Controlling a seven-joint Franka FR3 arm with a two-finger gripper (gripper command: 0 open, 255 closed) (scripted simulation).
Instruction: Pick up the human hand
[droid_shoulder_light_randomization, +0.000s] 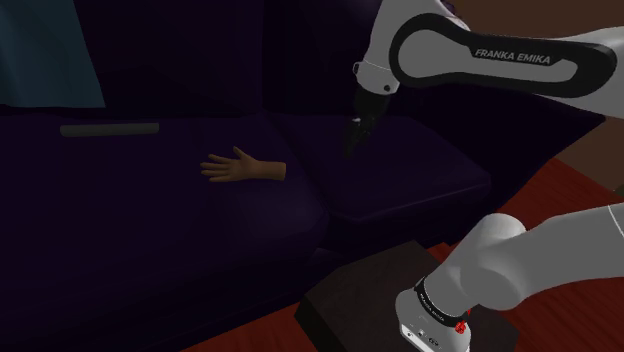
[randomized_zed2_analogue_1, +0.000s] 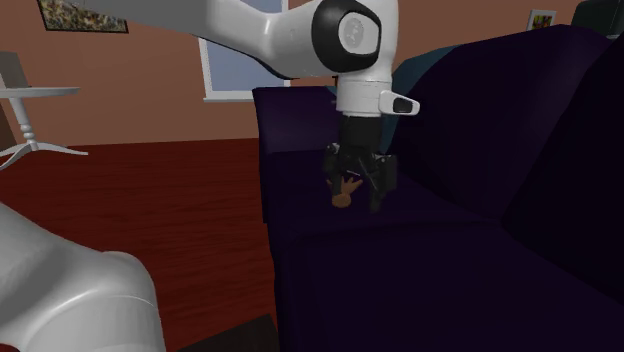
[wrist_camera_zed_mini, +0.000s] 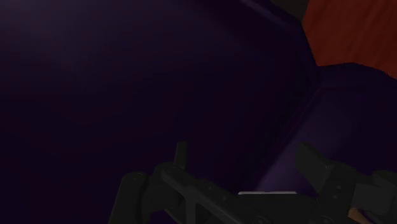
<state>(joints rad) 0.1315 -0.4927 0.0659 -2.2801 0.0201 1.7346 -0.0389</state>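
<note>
On the dark sofa (droid_shoulder_light_randomization: 150, 220) seat lies the human hand (droid_shoulder_light_randomization: 243, 167), flat, apart from our claw (droid_shoulder_light_randomization: 358, 130), which hangs empty with jaws spread. We judge it light, stiff and smooth; the narrow wrist looks the surest hold.

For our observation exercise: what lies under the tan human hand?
The tan human hand lies on the dark purple sofa's seat cushion. The patch directly beneath it is covered by the hand.

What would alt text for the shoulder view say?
A tan hand lies on a dark purple sofa, fingers toward the view's left. The white arm holds its black claw over a cushion to the view's right, clear of the hand.
</note>
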